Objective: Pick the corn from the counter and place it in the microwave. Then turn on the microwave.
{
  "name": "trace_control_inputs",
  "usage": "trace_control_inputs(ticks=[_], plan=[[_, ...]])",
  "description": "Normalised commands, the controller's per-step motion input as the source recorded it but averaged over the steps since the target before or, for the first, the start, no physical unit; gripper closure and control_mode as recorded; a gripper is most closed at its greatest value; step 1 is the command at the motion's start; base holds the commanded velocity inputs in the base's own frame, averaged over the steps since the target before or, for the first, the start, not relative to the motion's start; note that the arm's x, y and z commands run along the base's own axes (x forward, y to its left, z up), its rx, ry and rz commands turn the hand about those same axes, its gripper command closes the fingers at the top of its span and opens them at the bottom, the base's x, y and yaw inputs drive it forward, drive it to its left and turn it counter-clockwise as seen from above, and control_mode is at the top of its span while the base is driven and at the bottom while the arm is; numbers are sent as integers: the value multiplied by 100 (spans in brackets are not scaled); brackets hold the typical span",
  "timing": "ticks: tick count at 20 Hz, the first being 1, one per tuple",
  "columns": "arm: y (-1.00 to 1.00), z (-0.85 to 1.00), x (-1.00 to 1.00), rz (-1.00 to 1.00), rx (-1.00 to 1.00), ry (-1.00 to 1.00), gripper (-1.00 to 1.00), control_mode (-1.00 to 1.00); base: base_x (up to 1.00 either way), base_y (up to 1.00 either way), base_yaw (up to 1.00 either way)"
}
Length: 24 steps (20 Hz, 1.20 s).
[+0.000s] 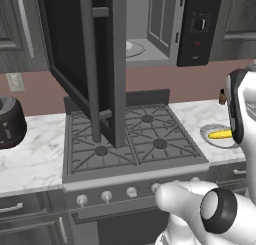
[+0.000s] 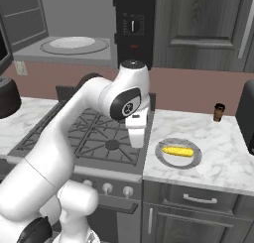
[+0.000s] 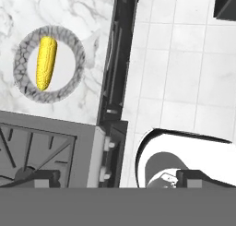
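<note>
A marble counter (image 2: 218,157) flanks a grey gas stove (image 1: 130,139) in a dark-cabinet kitchen, where the corn (image 2: 178,151) lies on a round plate (image 2: 194,159) near the counter's front edge, just beside the stove. The microwave (image 1: 150,24) above stands with its door (image 1: 85,64) swung wide over the burners. The arm's claw (image 3: 111,176), jaws released and grasping nothing, points down over the stove's front edge, apart from the corn. A small brown bottle (image 2: 219,112) stands at the counter's back edge.
</note>
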Motion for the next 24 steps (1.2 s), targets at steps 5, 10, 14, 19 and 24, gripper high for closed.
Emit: trace_control_inputs(ticks=[5, 10, 14, 19, 24], plan=[[-14, -40, 19, 0, 0, -3, -100, -100, 0, 0, 0], [-19, -31, 22, 0, 0, 0, -100, -100, 0, 0, 0], [-14, -25, 23, 0, 0, 0, -100, -100, 0, 0, 0], [-12, -23, 34, 0, 0, 0, -100, -100, 0, 0, 0], [-15, -29, 32, 0, 0, 0, -100, -100, 0, 0, 0]])
